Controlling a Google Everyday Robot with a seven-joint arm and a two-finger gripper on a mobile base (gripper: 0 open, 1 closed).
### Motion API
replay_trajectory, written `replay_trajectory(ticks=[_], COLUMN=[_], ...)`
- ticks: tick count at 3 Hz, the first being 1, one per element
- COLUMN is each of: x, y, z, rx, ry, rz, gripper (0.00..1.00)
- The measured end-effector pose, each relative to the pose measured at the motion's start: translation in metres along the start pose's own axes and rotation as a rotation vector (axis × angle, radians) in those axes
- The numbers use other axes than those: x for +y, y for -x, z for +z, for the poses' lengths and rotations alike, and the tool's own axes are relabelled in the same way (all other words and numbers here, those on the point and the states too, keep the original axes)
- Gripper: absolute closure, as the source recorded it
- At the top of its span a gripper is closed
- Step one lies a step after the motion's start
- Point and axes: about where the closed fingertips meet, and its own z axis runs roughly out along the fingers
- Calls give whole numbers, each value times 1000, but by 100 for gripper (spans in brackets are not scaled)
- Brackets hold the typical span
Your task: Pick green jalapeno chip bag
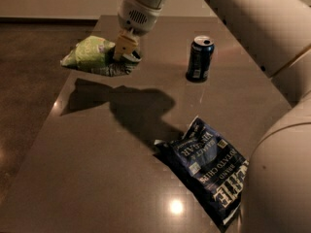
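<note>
The green jalapeno chip bag (95, 56) is light green and crinkly and hangs in the air above the table's left side, casting a shadow on the tabletop below it. My gripper (125, 51) is shut on the bag's right end and holds it up. The arm reaches in from the upper right.
A dark navy chip bag (209, 166) lies flat on the brown table (107, 169) at the lower right. A blue soda can (199, 58) stands upright at the back right. The table's left edge runs close under the lifted bag.
</note>
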Motion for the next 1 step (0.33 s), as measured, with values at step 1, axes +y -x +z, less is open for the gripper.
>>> replay_trajectory(ticks=[1], x=[0], y=[1], z=[-1], rx=[-3], ry=[0], rz=[0], gripper=[100])
